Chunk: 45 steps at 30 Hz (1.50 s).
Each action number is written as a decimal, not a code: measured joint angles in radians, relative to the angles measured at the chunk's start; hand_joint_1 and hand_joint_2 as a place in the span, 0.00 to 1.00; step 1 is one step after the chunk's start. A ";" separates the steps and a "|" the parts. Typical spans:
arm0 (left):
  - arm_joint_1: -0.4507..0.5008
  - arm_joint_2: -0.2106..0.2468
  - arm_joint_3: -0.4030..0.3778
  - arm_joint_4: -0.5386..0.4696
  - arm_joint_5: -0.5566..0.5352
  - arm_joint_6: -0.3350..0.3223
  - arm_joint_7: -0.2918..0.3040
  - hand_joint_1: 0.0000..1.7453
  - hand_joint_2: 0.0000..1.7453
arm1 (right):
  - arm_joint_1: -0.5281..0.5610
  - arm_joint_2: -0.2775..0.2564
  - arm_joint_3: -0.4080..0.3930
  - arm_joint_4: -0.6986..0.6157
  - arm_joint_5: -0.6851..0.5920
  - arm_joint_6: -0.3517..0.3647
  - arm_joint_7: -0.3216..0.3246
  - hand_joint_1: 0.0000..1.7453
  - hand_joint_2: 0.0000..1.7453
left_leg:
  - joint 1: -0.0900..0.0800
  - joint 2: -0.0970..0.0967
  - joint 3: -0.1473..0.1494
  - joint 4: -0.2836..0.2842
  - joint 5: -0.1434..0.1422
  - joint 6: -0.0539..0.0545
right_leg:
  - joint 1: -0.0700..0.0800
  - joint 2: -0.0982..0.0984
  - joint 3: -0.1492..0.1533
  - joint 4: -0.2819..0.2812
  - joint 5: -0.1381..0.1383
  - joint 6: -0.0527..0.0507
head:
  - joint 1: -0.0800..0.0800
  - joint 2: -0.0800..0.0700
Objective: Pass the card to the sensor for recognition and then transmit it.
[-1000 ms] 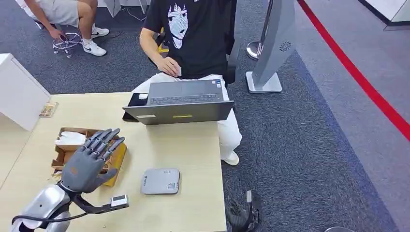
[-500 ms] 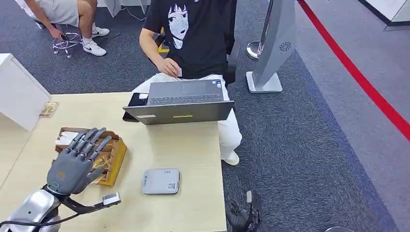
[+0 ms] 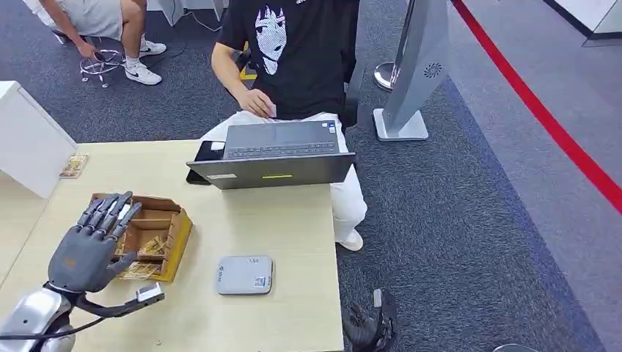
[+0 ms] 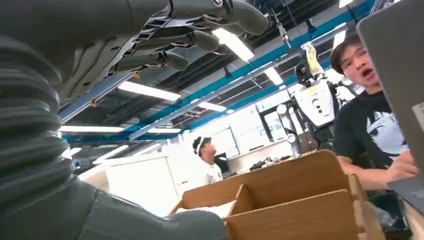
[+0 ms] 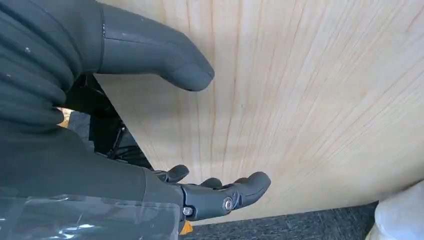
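L hand (image 3: 86, 249) empty, fingers (image 3: 110, 211) apart, hovering at cardboard box (image 3: 170, 236) w/ cards (image 3: 144, 268); rec. lower straight, pinch one card, then to sensor (image 3: 243, 275) on worktop (image 3: 293, 227).

Table (image 3: 293, 227) pale wood grain; box (image 3: 173, 235) tan cardboard; sensor (image 3: 243, 275) light grey; laptop (image 3: 275, 165) dark grey, yellow strip; carpet (image 3: 455, 220) dark grey, red stripe; left hand (image 3: 92, 246) dark grey

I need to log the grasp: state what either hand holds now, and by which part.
Nothing is held. The left hand hovers open, fingers spread, over the left edge of the cardboard box. The right hand is open and empty beside a wooden surface.
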 joint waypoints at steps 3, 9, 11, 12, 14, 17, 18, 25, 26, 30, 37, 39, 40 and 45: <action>0.000 0.000 0.002 0.006 0.002 -0.005 -0.010 0.00 1.00 | 0.000 0.000 0.000 0.000 0.000 0.000 0.000 0.00 1.00 | 0.000 0.000 0.000 0.000 0.000 0.000 | 0.000 0.000 0.000 0.000 0.000 0.000 | 0.000 0.000; -0.006 -0.004 0.003 0.016 0.011 -0.014 -0.020 0.00 1.00 | 0.000 0.000 0.002 0.000 0.003 0.000 0.000 0.00 1.00 | 0.000 0.000 0.000 0.000 0.000 0.000 | 0.000 0.000 0.000 0.000 0.000 0.000 | 0.000 0.000; -0.008 -0.006 0.003 0.021 0.015 -0.014 -0.027 0.00 1.00 | 0.000 0.000 0.003 0.000 0.006 0.000 0.000 0.00 1.00 | 0.000 0.000 0.000 0.000 0.000 0.000 | 0.000 0.000 0.000 0.000 0.000 0.000 | 0.000 0.000; -0.008 -0.006 0.003 0.023 0.015 -0.014 -0.028 0.00 1.00 | 0.000 0.000 0.003 0.000 0.007 -0.001 0.000 0.00 1.00 | 0.000 0.000 0.000 0.000 0.000 0.000 | 0.000 0.000 0.000 0.000 0.000 0.000 | 0.000 0.000; -0.008 -0.009 0.003 0.026 0.015 -0.014 -0.030 0.00 1.00 | 0.000 0.000 0.003 0.000 0.009 -0.002 0.000 0.00 1.00 | 0.000 0.000 0.000 0.000 0.000 0.000 | 0.000 0.000 0.000 0.000 0.000 0.000 | 0.000 0.000; -0.008 -0.010 0.003 0.029 0.015 -0.014 -0.030 0.00 1.00 | 0.000 0.000 0.003 -0.001 0.010 -0.002 0.000 0.00 1.00 | 0.000 0.000 0.000 0.000 0.000 0.000 | 0.000 0.000 0.000 0.000 0.000 0.000 | 0.000 0.000; -0.008 -0.010 0.003 0.029 0.015 -0.014 -0.030 0.00 1.00 | 0.000 0.000 0.003 -0.001 0.010 -0.002 0.000 0.00 1.00 | 0.000 0.000 0.000 0.000 0.000 0.000 | 0.000 0.000 0.000 0.000 0.000 0.000 | 0.000 0.000; -0.008 -0.014 0.003 0.029 0.015 -0.014 -0.030 0.00 1.00 | 0.000 0.000 0.003 -0.002 0.010 -0.002 0.000 0.00 1.00 | 0.000 0.000 0.000 0.000 0.000 0.000 | 0.000 0.000 0.000 0.000 0.000 0.000 | 0.000 0.000; -0.008 -0.014 0.003 0.029 0.015 -0.014 -0.030 0.00 1.00 | 0.000 0.000 0.003 -0.002 0.010 -0.002 0.000 0.00 1.00 | 0.000 0.000 0.000 0.000 0.000 0.000 | 0.000 0.000 0.000 0.000 0.000 0.000 | 0.000 0.000; -0.008 -0.014 0.003 0.030 0.015 -0.014 -0.030 0.00 1.00 | 0.000 0.000 0.003 -0.002 0.010 -0.002 0.000 0.00 1.00 | 0.000 0.000 0.000 0.000 0.000 0.000 | 0.000 0.000 0.000 0.000 0.000 0.000 | 0.000 0.000; 0.005 -0.037 0.002 0.018 0.034 0.046 -0.097 0.00 1.00 | 0.000 0.000 0.004 -0.002 0.011 -0.008 0.000 0.00 1.00 | 0.000 0.000 0.000 0.000 0.000 0.000 | 0.000 0.000 0.000 0.000 0.000 0.000 | 0.000 0.000; 0.018 -0.052 0.000 -0.013 0.034 0.068 -0.112 0.00 1.00 | 0.000 0.000 0.006 -0.002 0.011 -0.017 0.001 0.00 1.00 | 0.000 0.000 0.000 0.000 0.000 0.000 | 0.000 0.000 0.000 0.000 0.000 0.000 | 0.000 0.000; 0.023 -0.060 -0.003 -0.029 0.034 0.074 -0.115 0.00 1.00 | 0.000 0.000 0.006 -0.002 0.010 -0.018 0.001 0.00 1.00 | 0.000 0.000 0.000 0.000 0.000 0.000 | 0.000 0.000 0.000 0.000 0.000 0.000 | 0.000 0.000; 0.036 -0.077 -0.036 -0.100 0.036 0.058 -0.114 0.00 1.00 | -0.001 0.000 0.009 -0.002 0.008 -0.023 0.000 0.00 1.00 | 0.000 0.000 0.000 0.000 0.000 0.000 | 0.000 0.000 0.000 0.000 0.000 0.000 | 0.000 0.000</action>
